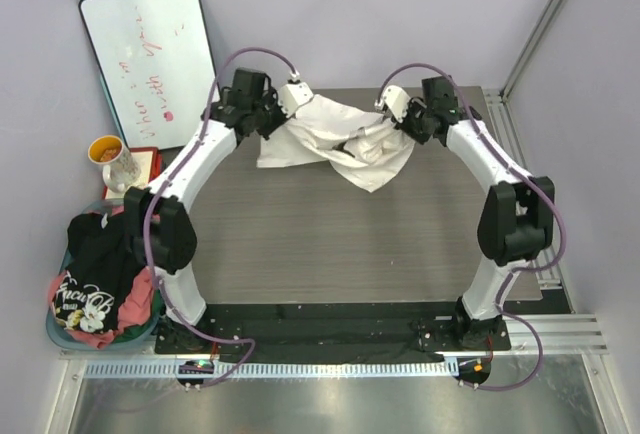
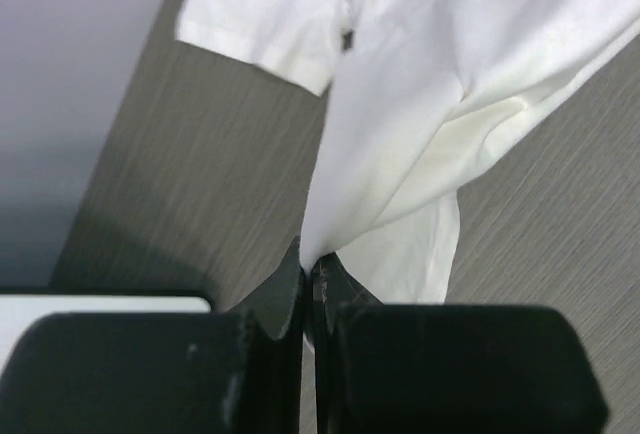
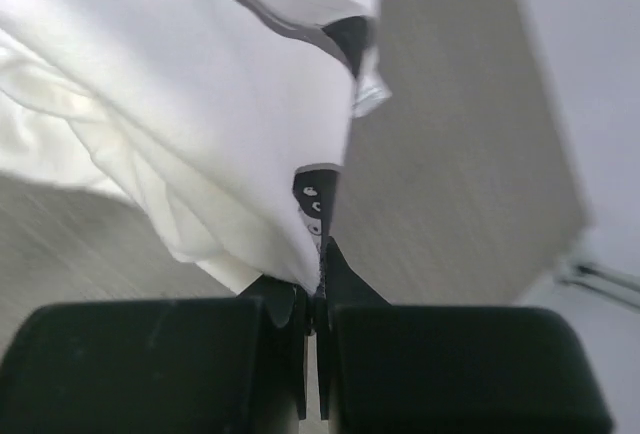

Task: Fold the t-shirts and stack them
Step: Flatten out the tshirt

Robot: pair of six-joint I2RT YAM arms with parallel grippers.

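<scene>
white shirt (image 1: pixel 335 144): bunched on the table (image 1: pixel 330 244), upper centre of the frame
left claw (image 2: pixel 310 266): clamped on the white shirt's edge
right claw (image 3: pixel 320 259): clamped on its other edge

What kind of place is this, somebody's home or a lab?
Probably a robotics lab test cell: two robot arms bolted to a table, plain partition walls on metal framing, and a whiteboard propped in the corner.

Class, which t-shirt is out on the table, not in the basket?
The white t-shirt, held by left gripper and right gripper; the black t-shirt and pink-red t-shirt lie in the basket.
</scene>
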